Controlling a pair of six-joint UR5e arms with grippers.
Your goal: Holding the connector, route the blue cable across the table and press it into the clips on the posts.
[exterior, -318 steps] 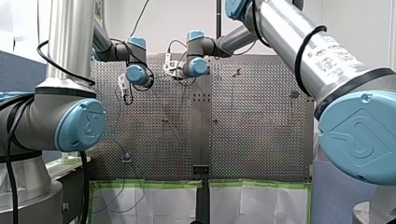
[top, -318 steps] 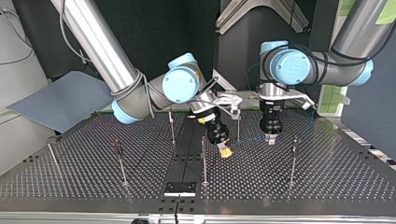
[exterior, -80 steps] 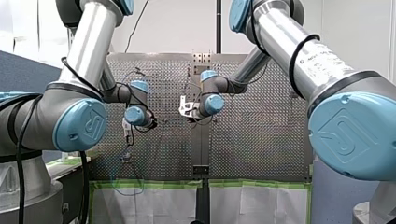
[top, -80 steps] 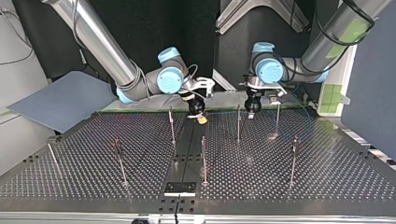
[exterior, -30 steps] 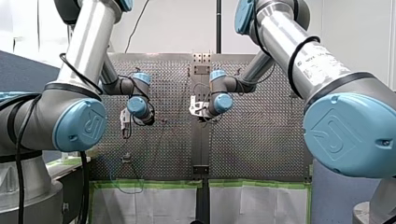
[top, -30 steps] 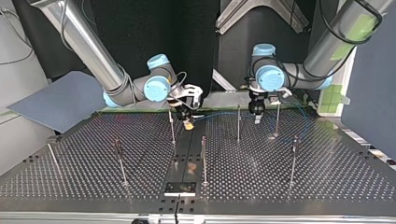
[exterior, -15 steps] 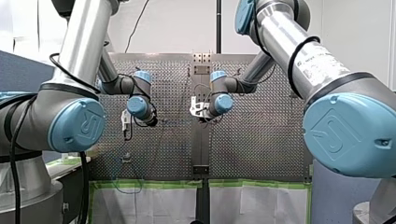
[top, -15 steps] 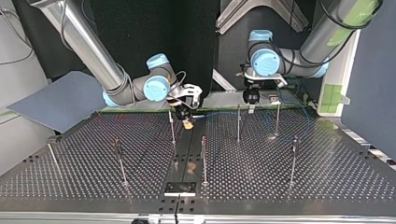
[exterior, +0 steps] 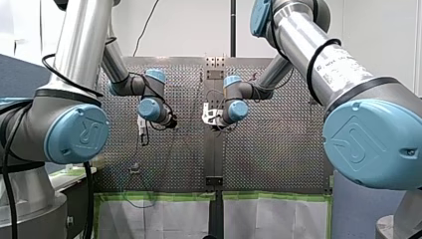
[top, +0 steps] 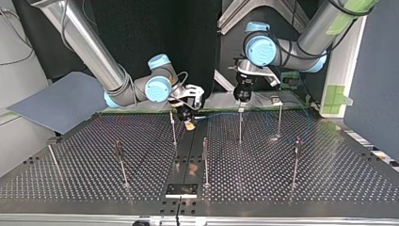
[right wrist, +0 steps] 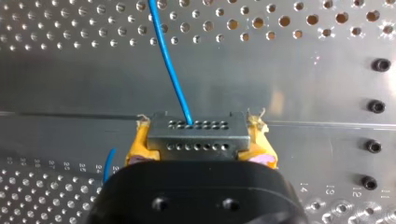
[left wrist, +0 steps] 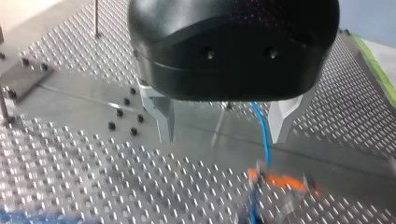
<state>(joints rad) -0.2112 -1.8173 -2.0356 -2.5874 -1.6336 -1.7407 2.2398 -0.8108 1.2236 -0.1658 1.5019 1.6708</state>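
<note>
Table (top: 329, 188): every place below is given from the post (top: 240, 127), the one directly under my left gripper (left wrist: 223, 139).

Left gripper: it hangs above the post, fingers spread wide and holding nothing. In the left wrist view the cable (right wrist: 169, 65) passes between the fingers, but close beside one finger rather than centred.

Right gripper (right wrist: 200, 144): it sits low over the table, to the side of the post away from my left arm's base. Its yellow pads are clamped on both ends of the connector (right wrist: 196, 133).

Cable: it leaves the connector, crosses the post near its top, and drops away on the far side. The clip is too small to make out, so I cannot tell whether the cable is seated.

Hazards, as I judge them:
1. Off-centre cable. If I lower the left gripper as it stands, a finger may land on the cable and pinch it, or push it off the post.
2. Post strike. The post is thin, so a descent slightly out of line could bend it.
3. Tension. Pulling the connector further from the post could drag the cable from the clip, or strain it where it enters the connector.
4. Slack. Too little pull lets the cable sag below the clip.
</note>
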